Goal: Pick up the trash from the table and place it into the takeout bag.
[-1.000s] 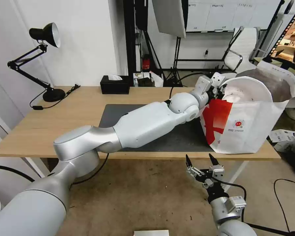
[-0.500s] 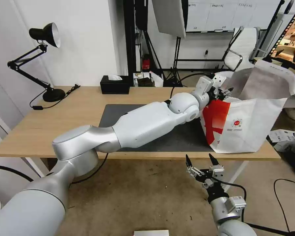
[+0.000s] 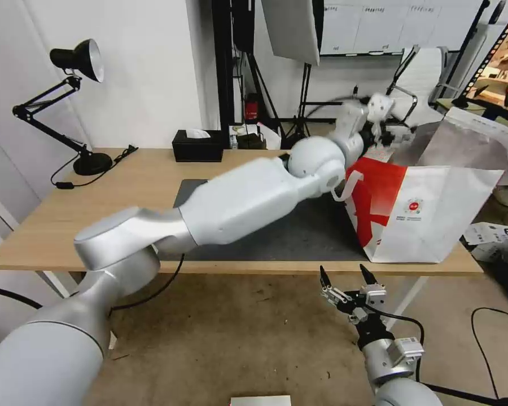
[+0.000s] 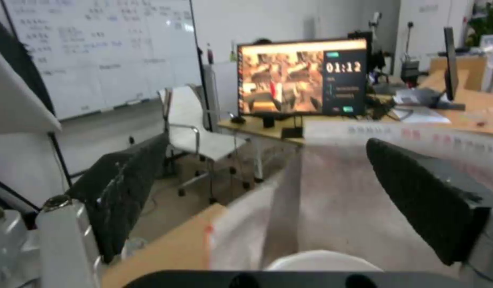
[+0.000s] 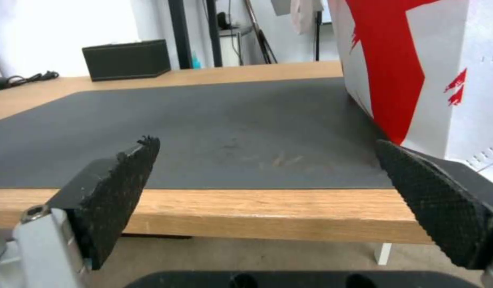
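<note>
The takeout bag (image 3: 434, 214), white with a red side panel and silver foil lining, stands open at the right end of the table (image 3: 124, 186), partly on the dark mat (image 3: 299, 231). My left gripper (image 3: 394, 131) hovers above the bag's left rim. In the left wrist view the left gripper (image 4: 268, 188) is open with nothing between its fingers (image 4: 428, 200), and the foil lining (image 4: 337, 200) lies below it. The trash is hidden from view. My right gripper (image 3: 347, 277) is held open in front of the table's front edge, near the bag's red panel (image 5: 396, 60).
A black desk lamp (image 3: 76, 62) stands at the table's far left and a black tissue box (image 3: 197, 146) at its back edge. Behind the table are a white office chair (image 3: 420, 79), light stands and a lit monitor (image 4: 300, 76).
My left arm has risen up and out of the bag's mouth. The bag's flap has swung back upright and the bag stands squarer. The right arm has not moved.
</note>
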Available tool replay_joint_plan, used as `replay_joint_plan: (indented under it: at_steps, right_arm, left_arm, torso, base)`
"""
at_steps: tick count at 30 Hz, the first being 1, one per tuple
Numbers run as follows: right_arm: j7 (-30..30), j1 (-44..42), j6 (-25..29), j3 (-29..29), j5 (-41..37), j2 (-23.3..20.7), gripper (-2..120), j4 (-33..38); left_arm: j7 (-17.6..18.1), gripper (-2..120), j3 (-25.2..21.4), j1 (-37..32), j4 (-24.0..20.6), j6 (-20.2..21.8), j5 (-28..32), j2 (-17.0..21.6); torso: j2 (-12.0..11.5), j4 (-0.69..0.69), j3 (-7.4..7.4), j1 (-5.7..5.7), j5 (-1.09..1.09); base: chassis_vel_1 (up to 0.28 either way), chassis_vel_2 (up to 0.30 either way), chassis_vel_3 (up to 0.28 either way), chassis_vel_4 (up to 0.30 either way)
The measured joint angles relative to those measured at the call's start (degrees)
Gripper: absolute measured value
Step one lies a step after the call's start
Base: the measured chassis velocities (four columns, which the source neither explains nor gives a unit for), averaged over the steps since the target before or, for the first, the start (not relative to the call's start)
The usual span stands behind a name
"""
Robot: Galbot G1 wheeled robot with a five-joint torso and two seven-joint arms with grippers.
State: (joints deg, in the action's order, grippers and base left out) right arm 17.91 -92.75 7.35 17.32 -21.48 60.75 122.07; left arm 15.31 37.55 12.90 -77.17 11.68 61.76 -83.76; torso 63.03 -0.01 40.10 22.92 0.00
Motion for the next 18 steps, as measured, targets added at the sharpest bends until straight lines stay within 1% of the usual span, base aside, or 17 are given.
replay_joint_plan:
  at_steps: [1, 2, 3, 4, 5, 6, 7, 8, 9, 10, 11, 13, 14, 15, 16, 17, 18]
  right_arm:
    - [0.0, 0.0, 0.0, 0.0, 0.0, 0.0, 100, 0.0]
    - [0.0, 0.0, 0.0, 0.0, 0.0, 0.0, 100, 0.0]
    - [0.0, 0.0, 0.0, 0.0, 0.0, 0.0, 100, 0.0]
    - [0.0, 0.0, 0.0, 0.0, 0.0, 0.0, 100, 0.0]
    - [0.0, 0.0, 0.0, 0.0, 0.0, 0.0, 100, 0.0]
    - [0.0, 0.0, 0.0, 0.0, 0.0, 0.0, 100, 0.0]
    - [0.0, 0.0, 0.0, 0.0, 0.0, 0.0, 100, 0.0]
    - [0.0, 0.0, 0.0, 0.0, 0.0, 0.0, 100, 0.0]
    - [0.0, 0.0, 0.0, 0.0, 0.0, 0.0, 100, 0.0]
    - [0.0, 0.0, 0.0, 0.0, 0.0, 0.0, 100, 0.0]
    - [0.0, 0.0, 0.0, 0.0, 0.0, 0.0, 100, 0.0]
    - [0.0, 0.0, 0.0, 0.0, 0.0, 0.0, 100, 0.0]
    - [0.0, 0.0, 0.0, 0.0, 0.0, 0.0, 100, 0.0]
    - [0.0, 0.0, 0.0, 0.0, 0.0, 0.0, 100, 0.0]
    - [0.0, 0.0, 0.0, 0.0, 0.0, 0.0, 100, 0.0]
    - [0.0, 0.0, 0.0, 0.0, 0.0, 0.0, 100, 0.0]
    - [0.0, 0.0, 0.0, 0.0, 0.0, 0.0, 100, 0.0]
  left_arm:
    - [0.0, 100, -0.5, 0.4, -1.2, 0.0, 0.3, 1.4]
    - [0.0, 100, -0.5, 0.4, -1.2, 0.0, 0.3, 1.4]
    - [0.1, 100, -0.9, 0.7, -2.8, -0.1, 0.8, 2.8]
    - [0.1, 100, -1.1, 0.7, -4.7, -0.3, 1.1, 4.5]
    - [0.5, 100, -1.4, 0.7, -6.8, -0.5, 1.3, 6.8]
    - [0.5, 100, -1.4, 0.7, -6.8, -0.5, 1.3, 6.8]
    - [0.9, 100, -1.6, 0.7, -8.1, -0.7, 1.3, 8.4]
    - [2.1, 100, -2.3, -0.2, -12.0, -1.0, 1.4, 12.4]
    - [2.5, 100, -2.9, -0.9, -14.2, -1.1, 1.4, 14.6]
    - [2.9, 100, -4.1, -2.4, -17.5, -1.3, 1.4, 18.2]
    - [2.9, 100, -4.1, -2.4, -17.5, -1.3, 1.4, 18.2]
    - [3.3, 100, -6.9, -6.4, -24.3, -1.9, 0.7, 25.2]
    - [3.4, 100, -8.5, -8.6, -27.2, -2.0, 0.1, 28.3]
    - [3.4, 100, -8.5, -8.6, -27.2, -2.0, 0.1, 28.3]
    - [3.7, 100, -11.1, -12.0, -30.6, -2.1, -0.6, 32.2]
    - [4.0, 100, -14.7, -16.7, -33.8, -2.1, -1.3, 36.1]
    - [4.1, 100, -18.3, -21.2, -36.3, -2.2, -2.3, 39.0]
  torso:
    - [0.0, 0.00, 0.00, 0.00, 0.00]
    - [0.0, 0.00, 0.00, 0.00, 0.00]
    - [0.0, 0.03, 0.00, 0.00, -0.01]
    - [0.0, -0.01, 0.00, 0.00, -0.01]
    - [0.0, -0.01, 0.00, 0.00, -0.01]
    - [0.0, -0.01, 0.00, 0.00, -0.01]
    - [0.0, 0.01, 0.00, 0.00, -0.01]
    - [0.0, 0.03, 0.00, 0.00, -0.02]
    - [0.0, 0.02, 0.00, 0.00, -0.03]
    - [0.0, 0.02, 0.00, 0.00, -0.03]
    - [0.0, 0.02, 0.00, 0.00, -0.03]
    - [0.0, 0.01, 0.00, 0.00, -0.03]
    - [0.0, -0.01, 0.00, 0.00, -0.03]
    - [0.0, -0.01, 0.00, 0.00, -0.03]
    - [0.0, 0.01, 0.00, 0.00, -0.03]
    - [0.0, 0.03, 0.00, 0.00, -0.05]
    - [0.0, 0.05, 0.00, 0.00, -0.07]
  base:
    - [0.000, 0.000, 0.000, 0.000]
    - [0.000, 0.000, 0.000, 0.000]
    - [0.000, 0.000, 0.000, 0.000]
    - [0.000, 0.000, 0.000, 0.000]
    - [0.000, 0.000, 0.000, 0.000]
    - [0.000, 0.000, 0.000, 0.000]
    - [0.000, 0.000, 0.000, 0.000]
    - [0.000, 0.000, 0.000, 0.000]
    - [0.000, 0.000, 0.000, 0.000]
    - [0.000, 0.000, 0.000, 0.000]
    - [0.000, 0.000, 0.000, 0.000]
    - [0.000, 0.000, 0.000, 0.000]
    - [0.000, 0.000, 0.000, 0.000]
    - [0.000, 0.000, 0.000, 0.000]
    - [0.000, 0.000, 0.000, 0.000]
    - [0.000, 0.000, 0.000, 0.000]
    - [0.000, 0.000, 0.000, 0.000]
